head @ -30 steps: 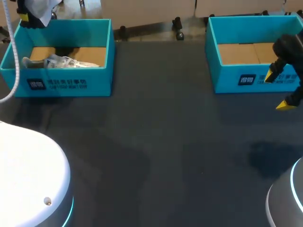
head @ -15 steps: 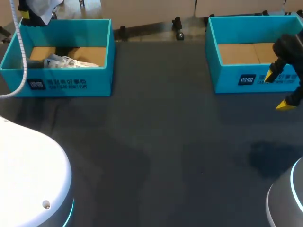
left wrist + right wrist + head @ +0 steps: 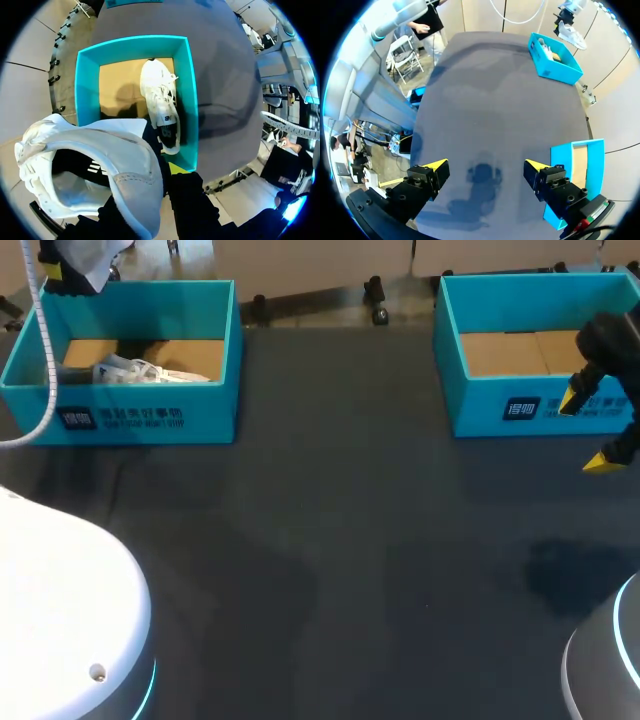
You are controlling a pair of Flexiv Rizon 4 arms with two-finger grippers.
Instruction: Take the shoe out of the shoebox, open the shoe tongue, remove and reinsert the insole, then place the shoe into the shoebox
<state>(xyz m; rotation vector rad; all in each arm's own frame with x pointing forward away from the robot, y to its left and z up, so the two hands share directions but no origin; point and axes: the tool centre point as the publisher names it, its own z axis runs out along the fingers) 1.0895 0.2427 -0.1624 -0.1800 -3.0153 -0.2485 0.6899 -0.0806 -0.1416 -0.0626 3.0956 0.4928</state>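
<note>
Left wrist view: the left fingers (image 3: 192,200) are clenched on a white shoe (image 3: 100,165) with smooth panels and a padded grey heel collar. It hangs in the air above the open teal shoebox (image 3: 85,95), whose brown cardboard floor bears a second shoe (image 3: 161,102), white and laced, lying along one long wall. In the head view the right fingers (image 3: 577,397) are released and spread wide over the dark matte counter (image 3: 350,560), just beside another teal box (image 3: 500,405), well apart from both shoes.
</note>
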